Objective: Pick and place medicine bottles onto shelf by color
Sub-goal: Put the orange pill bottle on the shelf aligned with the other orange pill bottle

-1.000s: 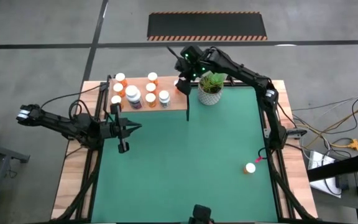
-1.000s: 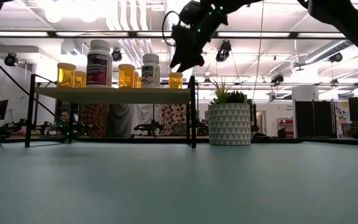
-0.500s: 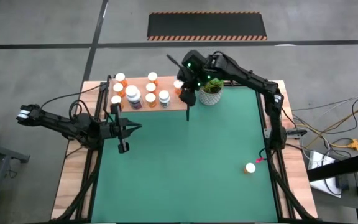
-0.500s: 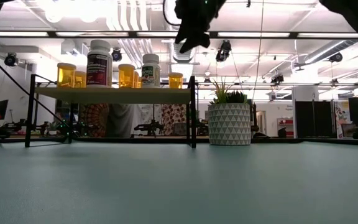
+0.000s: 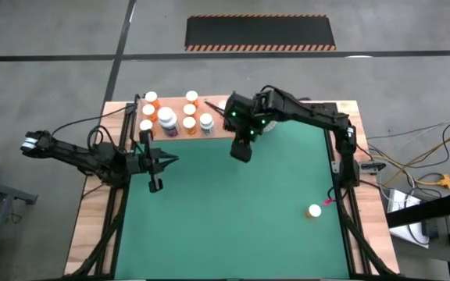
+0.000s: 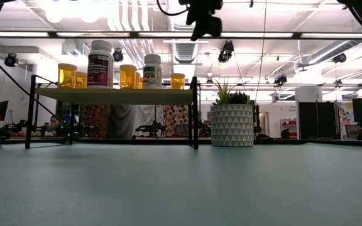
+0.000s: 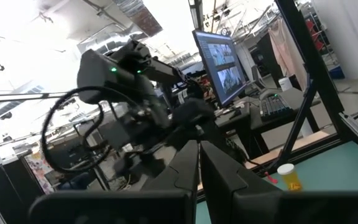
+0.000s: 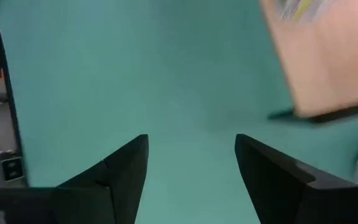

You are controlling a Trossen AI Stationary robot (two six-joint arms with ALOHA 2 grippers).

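Observation:
The wooden shelf (image 5: 222, 126) stands at the table's far left on black posts. Several white-capped medicine bottles (image 5: 167, 119) stand upright on it, most of them orange (image 6: 128, 76), and a taller white one (image 6: 100, 63) among them. One orange bottle (image 5: 314, 211) stands alone on the green mat at the near right, and it also shows in the left wrist view (image 7: 288, 176). My right gripper (image 5: 241, 152) hangs open and empty high over the mat, just off the shelf's right end (image 8: 191, 174). My left gripper (image 5: 166, 160) waits shut near the table's left edge (image 7: 199, 163).
A green plant in a white patterned pot (image 6: 232, 123) stands at the far edge, right of the shelf, and my right arm covers it in the high view. The shelf's front right post (image 6: 195, 113) stands close to my right gripper. The green mat (image 5: 233, 226) stretches out in front.
My right gripper has drawn away from the shelf's right end, going toward the table's near edge and a little up, and it has tipped further downward. It carries nothing. The bottles on the shelf have stayed where they were.

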